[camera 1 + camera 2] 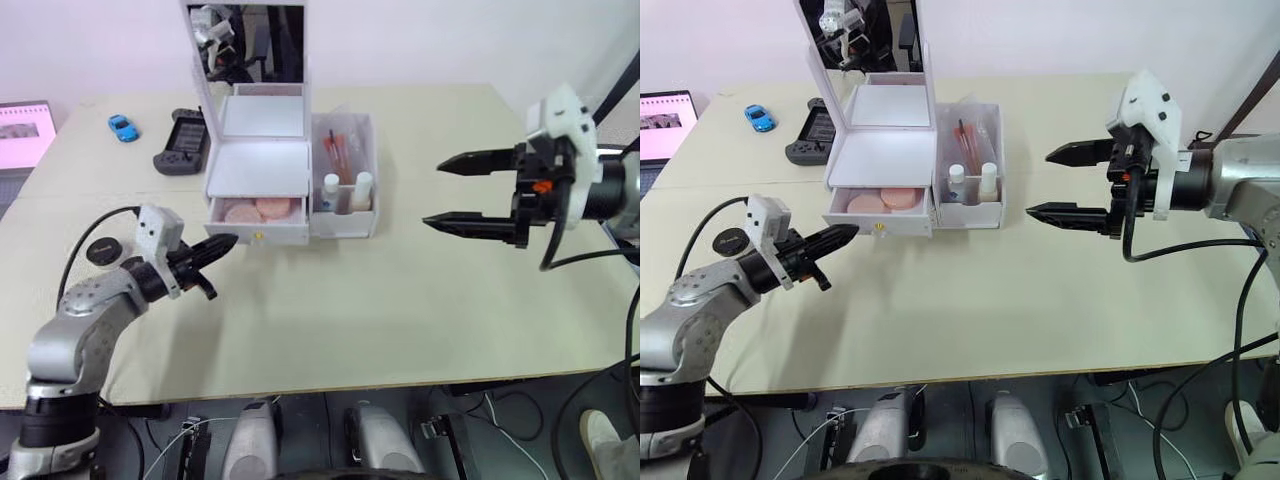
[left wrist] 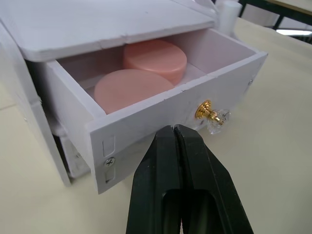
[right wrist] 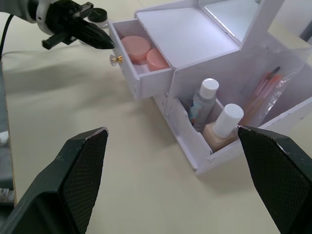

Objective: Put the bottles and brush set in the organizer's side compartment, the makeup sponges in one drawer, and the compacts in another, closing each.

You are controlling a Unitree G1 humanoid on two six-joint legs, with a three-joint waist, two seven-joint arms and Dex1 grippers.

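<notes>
Peach makeup sponges (image 2: 141, 73) lie in organizer's (image 1: 262, 170) open drawer (image 2: 161, 117). Left fingers (image 2: 181, 161), pressed together, point at drawer front by knob. Right fingers (image 1: 1077, 184) spread wide, level above table (image 1: 420, 310).

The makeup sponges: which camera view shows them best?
The left wrist view: both makeup sponges lie close and large in the open drawer. The eye views and right wrist view show them small, from above.
</notes>
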